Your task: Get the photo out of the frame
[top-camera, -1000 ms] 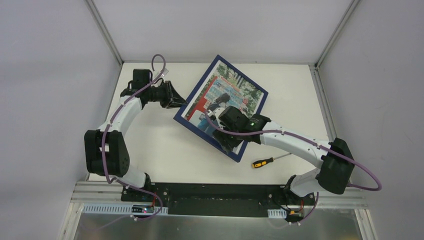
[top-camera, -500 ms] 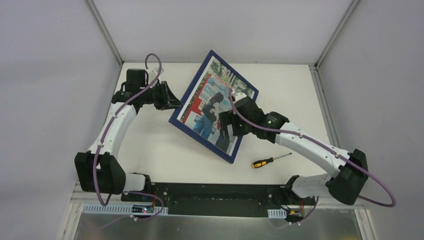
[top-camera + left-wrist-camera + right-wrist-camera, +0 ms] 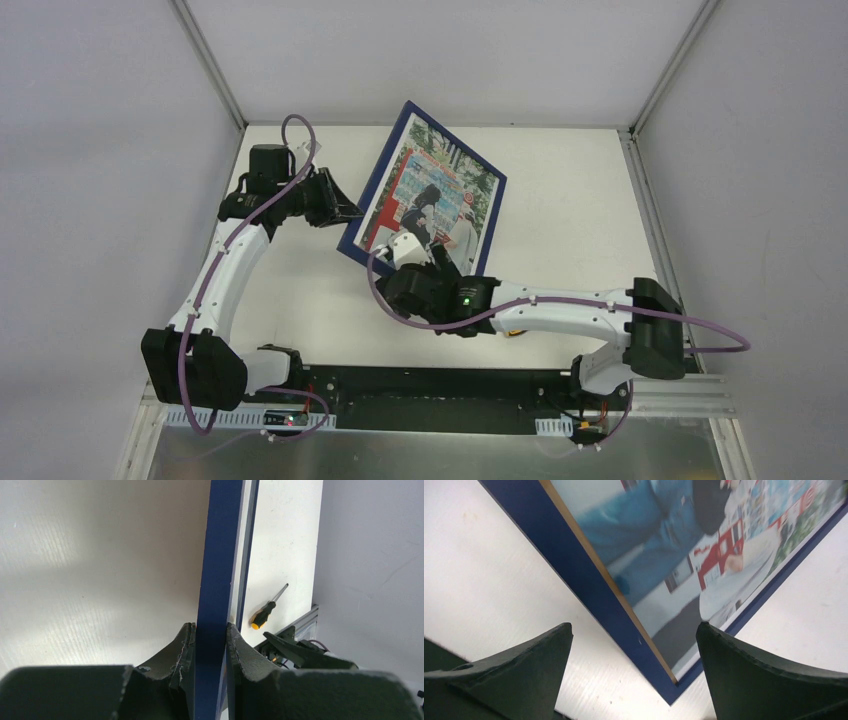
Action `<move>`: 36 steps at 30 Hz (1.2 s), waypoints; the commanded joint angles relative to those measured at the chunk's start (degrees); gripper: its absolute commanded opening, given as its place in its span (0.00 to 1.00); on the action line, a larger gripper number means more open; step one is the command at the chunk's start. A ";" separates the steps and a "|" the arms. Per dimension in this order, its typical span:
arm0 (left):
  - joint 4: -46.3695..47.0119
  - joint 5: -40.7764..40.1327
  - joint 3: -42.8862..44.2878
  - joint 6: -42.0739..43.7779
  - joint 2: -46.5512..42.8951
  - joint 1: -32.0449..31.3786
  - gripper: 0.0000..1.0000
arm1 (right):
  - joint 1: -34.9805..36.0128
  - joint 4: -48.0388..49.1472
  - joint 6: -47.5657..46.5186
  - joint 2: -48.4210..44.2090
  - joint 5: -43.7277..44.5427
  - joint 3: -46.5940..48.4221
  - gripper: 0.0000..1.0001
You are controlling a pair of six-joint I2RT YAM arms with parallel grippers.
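Grip of the left hand (image 3: 342, 206) stays pinched shut on the left edge of the thin dark-blue rectangular picture frame (image 3: 218, 555). Seen from above, the frame has turned slightly anticlockwise over the white tabletop (image 3: 570, 200) in the last second. The colourful photo (image 3: 440, 185) remains inside, facing up. Further right, the right hand (image 3: 634, 640) has come off the frame's right side and moved to its near corner, jaws spread wide and holding nothing. It looks like a reposition, so removal hasn't begun. A yellow-and-black screwdriver (image 3: 265, 612) lies nearby.
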 commanded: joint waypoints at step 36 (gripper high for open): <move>0.85 -1.67 -1.13 -17.08 0.17 -2.90 0.55 | 6.79 26.66 -29.96 15.79 29.26 2.32 0.00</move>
